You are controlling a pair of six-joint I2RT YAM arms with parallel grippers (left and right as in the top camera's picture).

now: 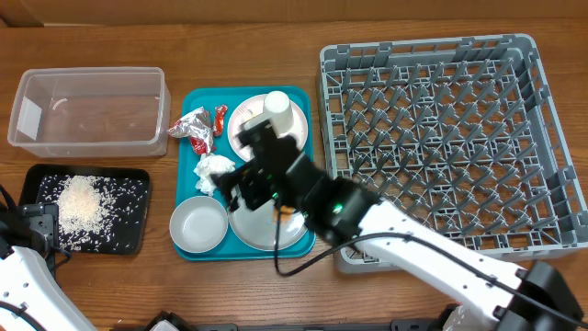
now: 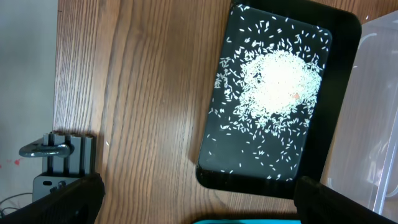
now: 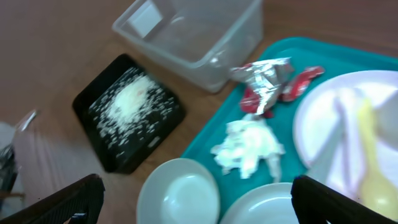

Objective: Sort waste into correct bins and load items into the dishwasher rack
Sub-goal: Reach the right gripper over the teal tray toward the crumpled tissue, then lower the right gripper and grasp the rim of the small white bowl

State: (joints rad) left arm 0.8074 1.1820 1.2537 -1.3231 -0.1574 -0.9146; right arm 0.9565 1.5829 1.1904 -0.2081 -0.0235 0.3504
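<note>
A teal tray (image 1: 204, 99) lies flat on the wooden worktop (image 1: 248, 46). It is a rectangle with rounded corners and a low raised rim, its long sides running from the near edge towards the far one. Brown wood grain shows around the tray. Beyond the tray's far short side, along the top of the overhead view, runs a paler brown strip (image 1: 276, 7), like cardboard. The left wrist view shows only a teal sliver of the tray at the bottom. Well to the left of it, at the worktop's edge, sits a metal clamp (image 2: 46, 150) on a black bracket.

Two plates (image 1: 244, 118) (image 1: 260, 232), two foil wrappers (image 1: 191, 125) (image 1: 220, 118), one bowl (image 1: 198, 224), one cup (image 1: 279, 108)
</note>
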